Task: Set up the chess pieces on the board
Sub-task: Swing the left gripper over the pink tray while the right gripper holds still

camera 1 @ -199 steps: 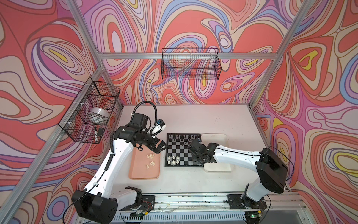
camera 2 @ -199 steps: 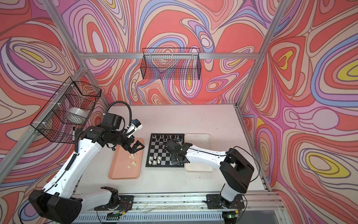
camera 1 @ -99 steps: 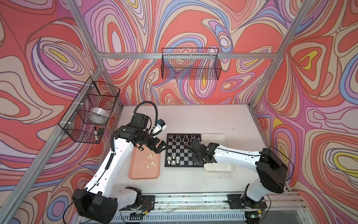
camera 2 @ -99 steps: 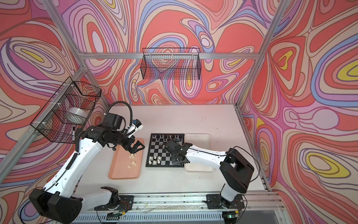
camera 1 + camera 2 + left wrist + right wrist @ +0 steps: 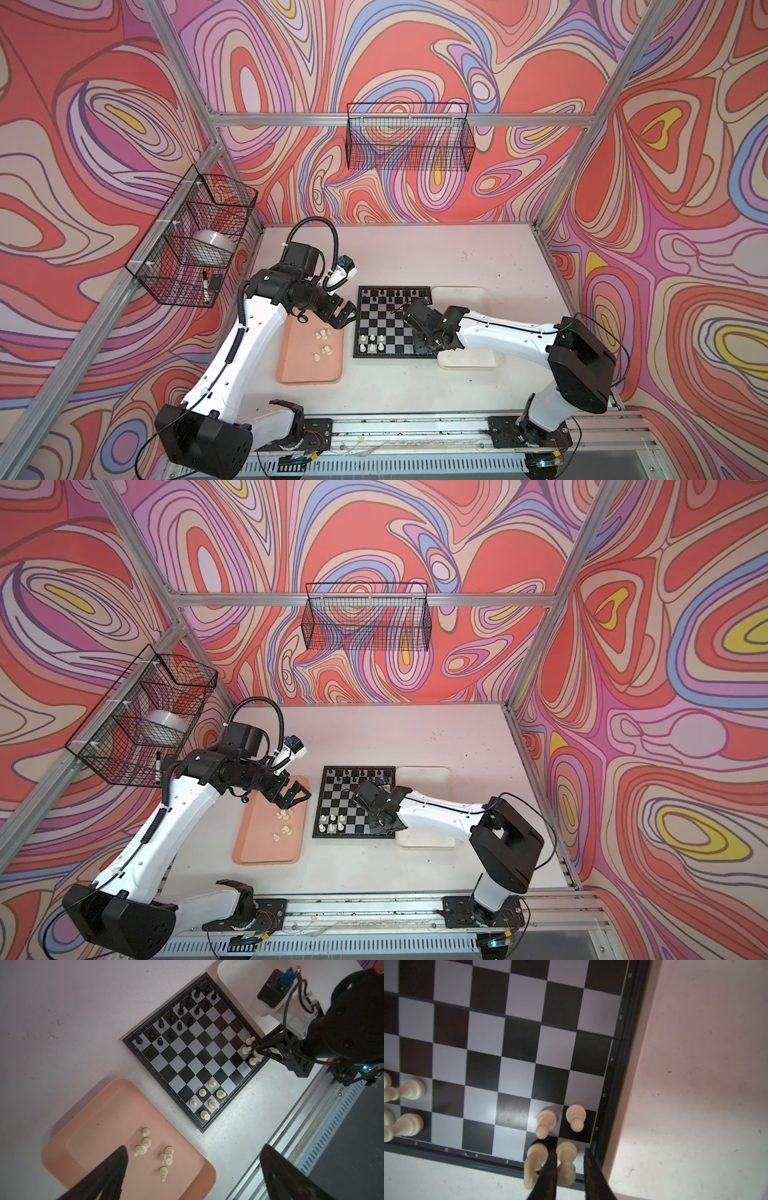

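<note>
Swirled red and pink walls (image 5: 124, 124) close in a pale bench (image 5: 415, 257). In both top views the board (image 5: 390, 328) lies in the middle of the bench. A pink tray (image 5: 299, 370) is just beside its left edge and a white tray (image 5: 465, 299) just beside its right edge. Black pieces (image 5: 390, 296) stand on the board's far rows, and a few cream pieces (image 5: 372, 345) at its near left corner. The left end effector (image 5: 343, 318) hangs left of the board, above the pink tray. The right end effector (image 5: 424, 348) is at the board's near right corner.

In the left wrist view the left fingers (image 5: 112, 1167) are spread wide with nothing between them, and loose cream men (image 5: 153, 1153) lie on the pink tray.

In the right wrist view the right fingers (image 5: 548, 1174) stand a little apart around one corner piece (image 5: 566, 1153) on the board's corner square. A strip of the square shows beside it, so it is not clamped.
</note>
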Robot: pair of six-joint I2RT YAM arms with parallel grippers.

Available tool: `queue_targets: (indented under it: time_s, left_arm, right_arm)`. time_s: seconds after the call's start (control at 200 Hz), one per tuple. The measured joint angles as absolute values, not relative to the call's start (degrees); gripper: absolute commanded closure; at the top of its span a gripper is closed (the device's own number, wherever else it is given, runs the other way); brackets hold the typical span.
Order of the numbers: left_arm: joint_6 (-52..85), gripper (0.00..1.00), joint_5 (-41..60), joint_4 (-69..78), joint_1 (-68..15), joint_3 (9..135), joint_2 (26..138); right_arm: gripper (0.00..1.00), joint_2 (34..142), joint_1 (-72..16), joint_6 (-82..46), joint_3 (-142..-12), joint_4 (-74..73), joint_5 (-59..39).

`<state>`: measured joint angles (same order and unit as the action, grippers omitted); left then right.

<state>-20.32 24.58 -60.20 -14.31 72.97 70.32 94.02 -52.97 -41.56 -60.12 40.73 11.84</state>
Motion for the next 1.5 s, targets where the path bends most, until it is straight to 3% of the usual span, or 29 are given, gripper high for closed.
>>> queue_targets:
  time_s: [0.446,0.706,1.007,1.282,1.407,1.502]
  left_arm:
    - [-20.3,0.0,23.5,-60.2,-14.3,73.0,70.3]
    - [-19.5,0.0,17.1,-59.0,-13.6,68.4,68.2]
    - [-17.3,0.12,11.9,-57.1,-2.6,64.1,66.8]
    - [-17.8,0.4,10.4,-55.4,-2.5,60.5,68.1]
    - [-18.2,0.43,10.5,-53.8,-2.3,59.3,69.8]
    - [-19.0,0.34,11.0,-52.9,-2.2,58.6,70.9]
  right_arm:
    - [0.75,92.1,-53.0,-39.7,-65.6,41.8,12.7]
    - [0.76,90.5,-53.0,-37.3,-69.6,42.0,12.6]
    - [0.77,87.3,-53.0,-37.0,-68.9,41.1,12.6]
    - [0.77,83.8,-53.0,-37.6,-66.5,39.6,13.1]
    - [0.76,82.5,-53.0,-38.2,-65.1,39.5,13.5]
    - [0.77,82.0,-53.0,-38.5,-64.5,39.4,13.7]
